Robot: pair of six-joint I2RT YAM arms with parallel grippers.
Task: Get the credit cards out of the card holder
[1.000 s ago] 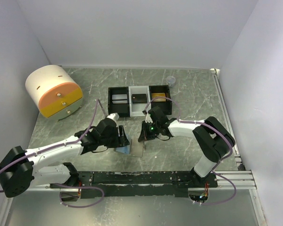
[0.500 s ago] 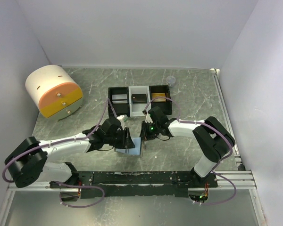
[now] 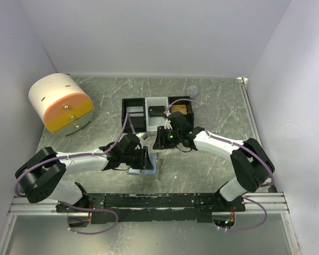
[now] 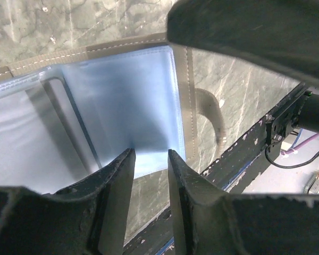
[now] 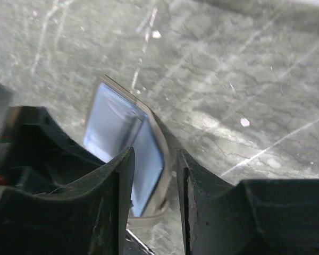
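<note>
The card holder (image 3: 150, 170) lies open on the table in front of the tray, its pale blue lining up. In the left wrist view the card holder (image 4: 122, 101) fills the middle, with a grey stitched edge and a strap at its right. My left gripper (image 3: 144, 158) hovers right over it; in its own view the left gripper (image 4: 150, 155) has its jaws a narrow gap apart with nothing between them. My right gripper (image 3: 162, 139) is above the table between the card holder and the tray, also narrowly open and empty (image 5: 154, 155). The right wrist view shows the card holder (image 5: 117, 133) below it.
The black-and-white three-compartment tray (image 3: 147, 116) stands behind the grippers, with a pale card (image 3: 134, 111), a dark card (image 3: 157, 110) and a gold card (image 3: 179, 109) in it. A white and orange drawer unit (image 3: 61, 102) stands far left. A small clear lid (image 3: 193, 91) lies at the back. The black rail (image 3: 165, 201) runs along the front edge.
My left gripper has moved right, over the open card holder. My right gripper has pulled back from the card holder toward the tray. The card holder has stayed about where it was, its flap now opened out.
</note>
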